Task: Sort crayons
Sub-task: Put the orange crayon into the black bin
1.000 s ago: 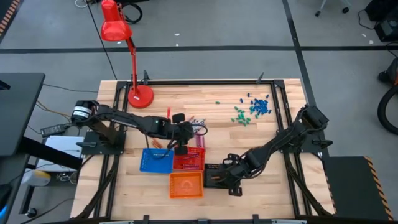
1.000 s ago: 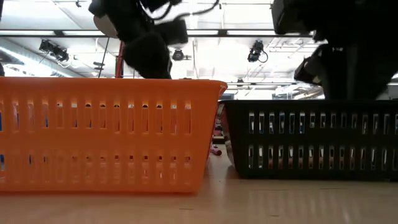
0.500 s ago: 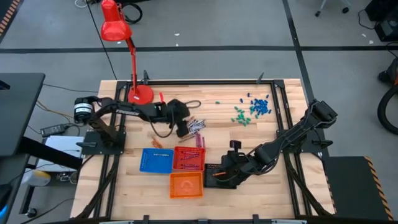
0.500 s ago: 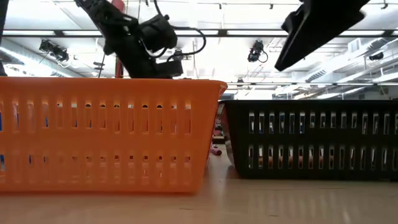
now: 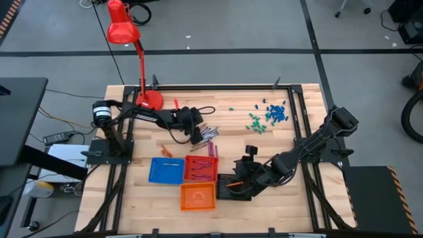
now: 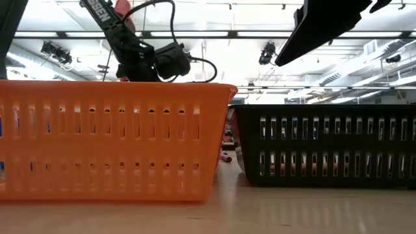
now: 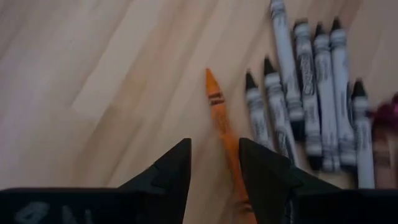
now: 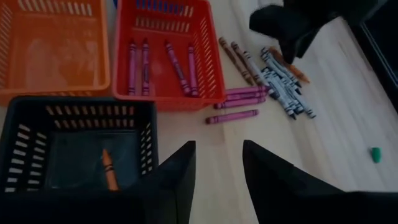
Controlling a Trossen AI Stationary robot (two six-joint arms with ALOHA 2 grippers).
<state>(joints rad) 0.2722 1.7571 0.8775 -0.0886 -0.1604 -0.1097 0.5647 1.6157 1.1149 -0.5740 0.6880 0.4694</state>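
Observation:
Several grey crayons (image 7: 311, 93) and one orange crayon (image 7: 219, 115) lie flat on the wooden table. My left gripper (image 7: 214, 162) is open just above them, and the orange crayon's rear end runs in between its fingers. The gripper also shows in the high view (image 5: 196, 132). My right gripper (image 8: 217, 165) is open and empty above the black tray (image 8: 37, 143). An orange crayon (image 8: 107, 168) lies in that tray. Magenta crayons lie in the red tray (image 8: 168, 93), and more magenta crayons (image 8: 239, 102) lie on the table beside it.
The blue tray (image 5: 166, 170), red tray (image 5: 200, 168), orange tray (image 5: 198, 196) and black tray (image 5: 228, 186) stand close together near the front. Two brownish crayons (image 5: 164, 151) lie left of the pile. Green and blue bits (image 5: 268, 118) are scattered at the far right. A red lamp (image 5: 149, 99) stands at the far left.
My left gripper has gone from above the red tray toward the table's far edge, to the crayon pile. My right gripper has risen out of the black tray and now stands higher above it.

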